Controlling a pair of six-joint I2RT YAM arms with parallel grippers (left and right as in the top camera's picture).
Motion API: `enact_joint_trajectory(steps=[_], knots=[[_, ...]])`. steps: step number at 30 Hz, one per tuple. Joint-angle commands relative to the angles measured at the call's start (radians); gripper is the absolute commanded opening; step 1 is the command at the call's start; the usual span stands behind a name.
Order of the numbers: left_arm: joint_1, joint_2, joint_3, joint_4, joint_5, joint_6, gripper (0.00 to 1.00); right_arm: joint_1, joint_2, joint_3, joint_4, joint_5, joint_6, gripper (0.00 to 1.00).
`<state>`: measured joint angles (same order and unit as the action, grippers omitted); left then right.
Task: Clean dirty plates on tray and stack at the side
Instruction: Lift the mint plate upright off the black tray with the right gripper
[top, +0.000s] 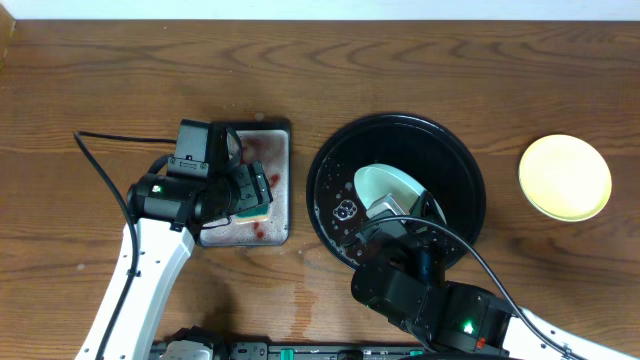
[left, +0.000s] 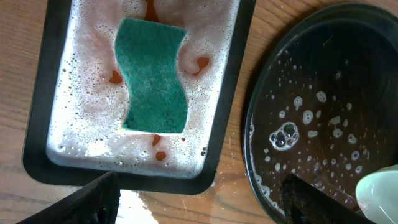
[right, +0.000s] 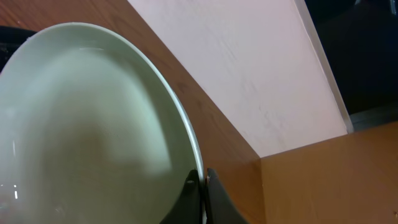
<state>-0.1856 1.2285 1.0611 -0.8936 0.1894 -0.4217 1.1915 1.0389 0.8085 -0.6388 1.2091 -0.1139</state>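
Observation:
A pale blue-white plate (top: 385, 183) stands tilted on edge over the round black tray (top: 455, 165). My right gripper (right: 203, 180) is shut on its rim; the plate (right: 93, 124) fills the left half of that wrist view and looks clean. My right gripper (top: 398, 212) sits at the tray's near side. A pale yellow plate (top: 565, 177) lies flat on the table at the right. My left gripper (left: 199, 208) hangs open and empty above the near edge of the small foam tray, where the teal sponge (left: 153, 77) lies loose. The wet tray (left: 323, 93) holds soap bubbles.
The rectangular black-rimmed tray (top: 280, 150) left of the round tray holds white foam with red sauce smears. A black cable (top: 100, 165) loops over the table at the left. Bare wood lies between the round tray and the yellow plate.

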Motion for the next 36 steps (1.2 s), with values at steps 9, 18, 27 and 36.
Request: enact_joint_trajectory(steps=[9, 18, 27, 36], knots=[[0.004, 0.000, 0.020, -0.003, 0.009, 0.003, 0.83, 0.007, 0.002, 0.008, 0.003, 0.044, 0.001, 0.01], [0.004, 0.000, 0.020, -0.003, 0.009, 0.003, 0.83, 0.007, 0.002, 0.008, 0.003, 0.044, 0.001, 0.01], [0.004, 0.000, 0.020, -0.003, 0.009, 0.003, 0.83, 0.003, 0.008, 0.008, 0.002, 0.032, 0.046, 0.01], [0.004, 0.000, 0.020, -0.003, 0.009, 0.003, 0.83, -0.061, 0.055, 0.008, 0.039, -0.094, -0.003, 0.01]])
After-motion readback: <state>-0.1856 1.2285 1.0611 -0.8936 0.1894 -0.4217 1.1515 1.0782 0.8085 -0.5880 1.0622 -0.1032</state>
